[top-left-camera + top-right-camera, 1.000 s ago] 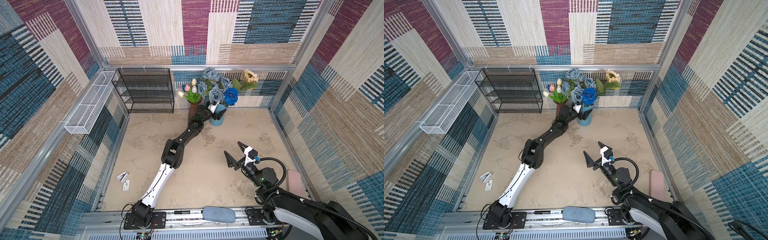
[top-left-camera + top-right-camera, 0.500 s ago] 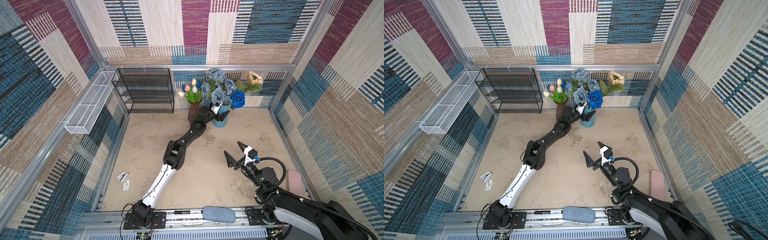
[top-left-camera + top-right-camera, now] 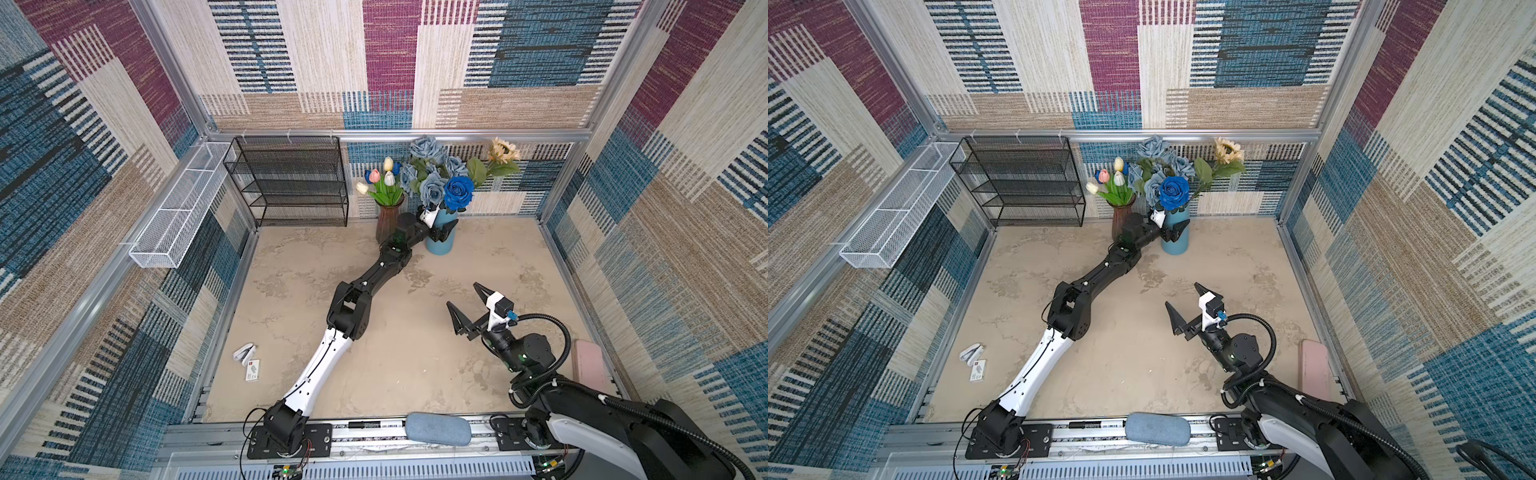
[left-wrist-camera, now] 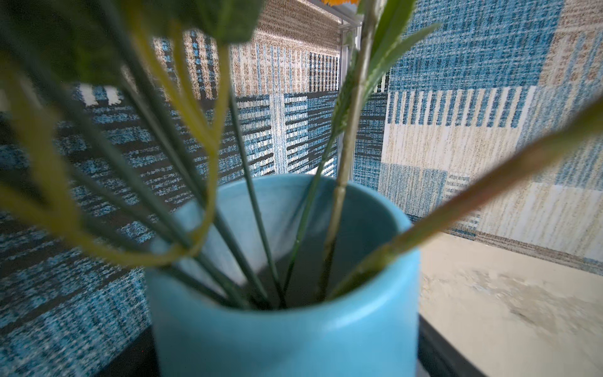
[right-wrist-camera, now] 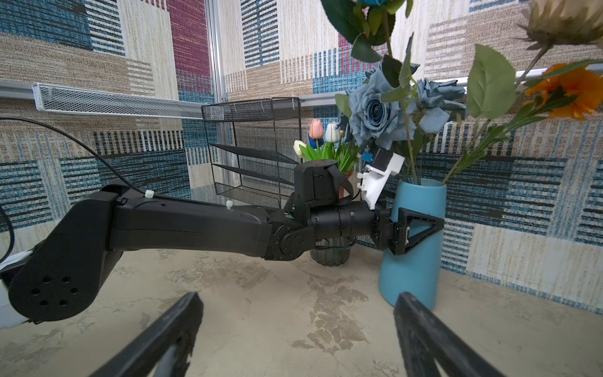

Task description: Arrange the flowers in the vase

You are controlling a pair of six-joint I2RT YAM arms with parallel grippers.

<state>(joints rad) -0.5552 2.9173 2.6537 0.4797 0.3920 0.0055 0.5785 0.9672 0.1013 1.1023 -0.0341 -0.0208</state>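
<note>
Against the back wall stands a blue vase. It holds the flowers: a deep-blue rose, dusty-blue roses, a pale sunflower and an orange bloom. Their stems drop into its mouth. My left gripper is shut on the vase's upper body, one black finger lying across its front. Small tulips stand in a brown vase just left of it. My right gripper hovers open and empty over the floor, well in front.
A black wire rack stands at the back left, and a white mesh basket hangs on the left wall. A small white object and a card lie front left. A grey-blue pouch and a pink block sit at the front.
My left gripper carried the blue vase and its flowers a little to the right; the vase stayed there, while the flowers swung back. The right arm has not moved.
</note>
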